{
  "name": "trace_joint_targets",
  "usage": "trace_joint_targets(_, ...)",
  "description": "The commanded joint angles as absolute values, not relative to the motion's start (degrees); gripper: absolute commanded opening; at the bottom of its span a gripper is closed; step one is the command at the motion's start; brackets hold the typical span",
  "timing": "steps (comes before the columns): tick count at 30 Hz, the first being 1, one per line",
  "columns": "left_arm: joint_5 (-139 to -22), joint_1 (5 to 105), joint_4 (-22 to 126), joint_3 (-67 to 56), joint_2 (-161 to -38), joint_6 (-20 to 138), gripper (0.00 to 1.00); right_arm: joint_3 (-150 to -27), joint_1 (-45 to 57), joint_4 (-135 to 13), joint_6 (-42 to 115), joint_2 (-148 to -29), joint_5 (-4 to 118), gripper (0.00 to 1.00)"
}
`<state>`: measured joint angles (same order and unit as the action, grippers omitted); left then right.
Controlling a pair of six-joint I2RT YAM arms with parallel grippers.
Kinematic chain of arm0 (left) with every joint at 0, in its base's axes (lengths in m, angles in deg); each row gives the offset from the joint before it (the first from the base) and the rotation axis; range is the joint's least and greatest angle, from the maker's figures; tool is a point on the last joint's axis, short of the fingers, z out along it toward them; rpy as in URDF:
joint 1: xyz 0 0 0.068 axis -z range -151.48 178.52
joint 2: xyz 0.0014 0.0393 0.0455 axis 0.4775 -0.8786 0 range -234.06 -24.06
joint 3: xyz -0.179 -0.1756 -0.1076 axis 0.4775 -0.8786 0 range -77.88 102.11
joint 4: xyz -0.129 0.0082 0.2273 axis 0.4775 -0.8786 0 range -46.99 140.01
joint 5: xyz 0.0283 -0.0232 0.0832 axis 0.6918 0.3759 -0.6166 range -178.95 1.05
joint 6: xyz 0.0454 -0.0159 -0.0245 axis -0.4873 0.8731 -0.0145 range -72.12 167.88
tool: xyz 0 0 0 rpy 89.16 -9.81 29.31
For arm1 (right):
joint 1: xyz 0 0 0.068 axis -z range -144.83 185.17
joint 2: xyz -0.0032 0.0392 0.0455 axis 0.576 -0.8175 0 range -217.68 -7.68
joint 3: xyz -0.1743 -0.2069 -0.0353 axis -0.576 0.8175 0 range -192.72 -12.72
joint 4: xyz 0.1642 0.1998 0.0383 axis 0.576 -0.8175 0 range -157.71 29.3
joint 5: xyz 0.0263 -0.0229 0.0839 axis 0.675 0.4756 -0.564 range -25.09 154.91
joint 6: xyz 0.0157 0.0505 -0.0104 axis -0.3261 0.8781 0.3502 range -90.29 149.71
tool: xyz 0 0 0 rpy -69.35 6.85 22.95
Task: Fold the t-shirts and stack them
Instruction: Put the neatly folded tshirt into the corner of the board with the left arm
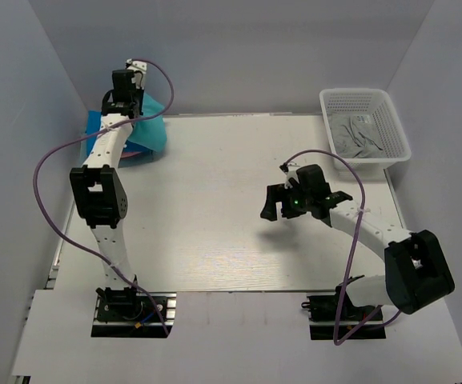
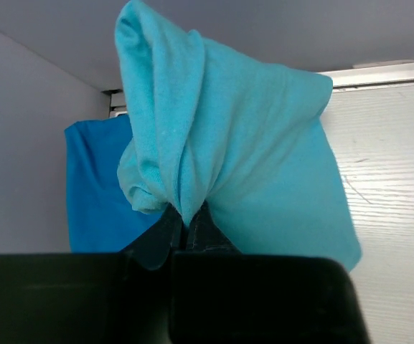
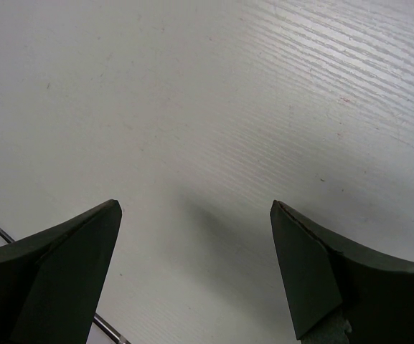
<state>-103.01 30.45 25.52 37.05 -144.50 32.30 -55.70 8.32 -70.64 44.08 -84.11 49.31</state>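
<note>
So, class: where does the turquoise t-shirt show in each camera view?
Top external: turquoise t-shirt at the far left corner of the table.
Left wrist: centre frame, bunched in the shut left claw.
Right wrist: not in it.
Shared landmark: the white grained table.

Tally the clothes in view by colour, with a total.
turquoise t-shirt: 1
blue t-shirt: 1
pink cloth: 1, only an edge shows
grey cloth in the basket: 1 heap, pieces cannot be told apart
teal cloth: 1, under the pink one
Total: 5
</note>
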Motion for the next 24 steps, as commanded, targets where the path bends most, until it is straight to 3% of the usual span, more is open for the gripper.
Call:
trace_joint_targets(1,-100.8,27.0,26.5,39.2,-142.0,33.4,0.00,-58.2,8.5,-68.4,44.3,-84.9,48.1,0.90)
trace_joint_targets(24,-86.7,13.4,30.1,39.9,-146.5,34.1,0.00,-63.3,8.5,-68.7,44.0,-90.8,45.7,0.90)
